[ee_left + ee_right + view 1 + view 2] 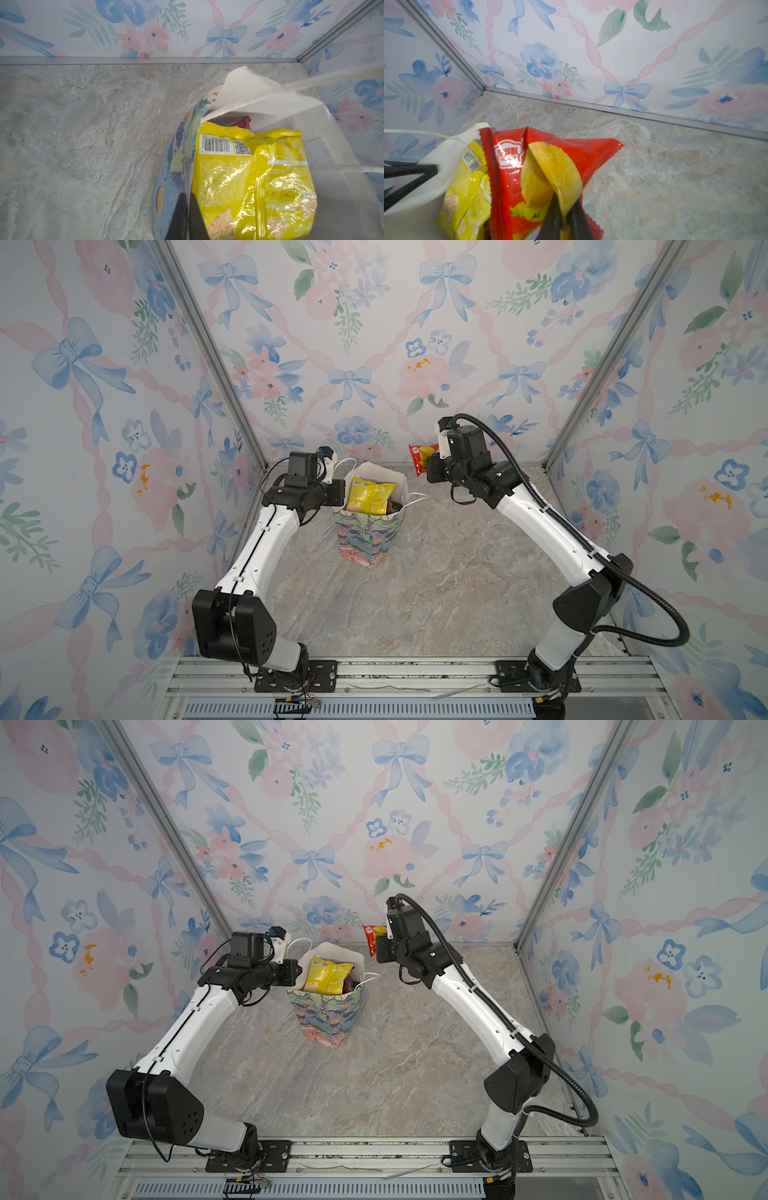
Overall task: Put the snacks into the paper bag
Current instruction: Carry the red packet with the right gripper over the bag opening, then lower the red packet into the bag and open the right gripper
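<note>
The paper bag [365, 541] [328, 1021] stands upright toward the back left of the table, mouth open. A yellow packet [370, 497] [326, 977] [253, 182] sticks out of it over darker snacks, one dark red [243, 121]. My left gripper [188, 216] is shut on the bag's left wall [176, 166], at the rim in both top views [343, 493]. My right gripper [565, 216] is shut on a red-yellow chip packet [504, 197] [420, 458] [371, 937]. It holds the packet in the air, up and to the right of the bag's mouth. No snacks lie on the table.
Floral walls close the marble table [436, 593] on the left, back and right. Metal corner posts [216, 360] run up the back corners. A metal rail [415, 672] with both arm bases runs along the front. The bag's white cord handles [417, 497] hang at its rim.
</note>
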You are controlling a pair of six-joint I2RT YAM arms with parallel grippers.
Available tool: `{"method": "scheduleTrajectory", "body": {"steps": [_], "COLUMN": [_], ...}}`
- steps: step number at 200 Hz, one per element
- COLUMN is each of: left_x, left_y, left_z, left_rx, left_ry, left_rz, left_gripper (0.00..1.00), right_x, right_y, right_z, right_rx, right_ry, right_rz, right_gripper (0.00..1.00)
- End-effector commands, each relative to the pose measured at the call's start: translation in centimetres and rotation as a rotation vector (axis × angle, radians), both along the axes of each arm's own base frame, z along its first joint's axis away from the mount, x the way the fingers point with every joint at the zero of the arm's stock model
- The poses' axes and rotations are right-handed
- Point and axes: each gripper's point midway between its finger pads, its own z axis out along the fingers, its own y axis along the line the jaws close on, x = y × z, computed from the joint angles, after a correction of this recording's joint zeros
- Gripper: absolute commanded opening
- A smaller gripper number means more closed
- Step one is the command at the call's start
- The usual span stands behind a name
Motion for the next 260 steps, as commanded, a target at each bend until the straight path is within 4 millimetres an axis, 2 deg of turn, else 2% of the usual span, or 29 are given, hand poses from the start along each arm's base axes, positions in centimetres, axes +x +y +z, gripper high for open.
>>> {"method": "scheduleTrajectory", "body": {"steps": [1,30,55,61,75,81,91,102,129,152,187,219,260], "left_x": [-0.7,-0.7,-0.7,-0.7,-0.7,-0.7,-0.7,-0.7,-0.7,-0.7,-0.7,-0.7,-0.6], "left_y": [0.4,0.2,0.3,0.3,0.4,0.4,0.4,0.4,0.4,0.4,0.4,0.5,0.5], "left_z": [-1.0,-0.9,-0.9,-0.9,-0.9,-1.0,-1.0,-0.9,-0.9,-0.9,-1.1,-1.1,-1.2], "left_rx": [0.011,0.006,0.006,0.006,0.01,0.011,0.011,0.011,0.01,0.011,0.014,0.015,0.017], "left_ry": [0.036,0.035,0.037,0.037,0.035,0.036,0.035,0.033,0.035,0.035,0.038,0.038,0.04], "left_rz": [-0.005,-0.012,-0.008,-0.009,-0.004,-0.004,-0.005,-0.006,-0.005,-0.004,-0.004,-0.001,-0.001], "left_gripper": [0.0,0.0,0.0,0.0,0.0,0.0,0.0,0.0,0.0,0.0,0.0,0.0,0.0], "right_x": [-1.1,-2.1,-2.7,-2.8,-3.2,-3.2,-3.4,-3.6,-3.9,-3.8,-3.4,-2.9,-2.5], "right_y": [3.5,7.2,8.7,9.0,9.4,9.4,9.5,9.4,9.4,9.7,10.7,11.6,13.1], "right_z": [-0.5,-2.0,-4.2,-4.6,-5.2,-5.0,-4.5,-3.5,-1.4,-1.5,-3.7,-6.0,-9.8], "right_rx": [-0.083,-0.171,-0.208,-0.217,-0.238,-0.241,-0.24,-0.231,-0.201,-0.198,-0.22,-0.24,-0.258], "right_ry": [0.018,0.039,0.085,0.093,0.101,0.1,0.094,0.07,0.019,0.015,0.055,0.094,0.169], "right_rz": [0.114,0.193,0.226,0.232,0.242,0.243,0.248,0.248,0.253,0.258,0.28,0.3,0.333], "right_gripper": [0.11,0.12,0.17,0.22,0.51,0.6,0.68,0.7,0.68,0.52,0.44,0.42,0.4]}}
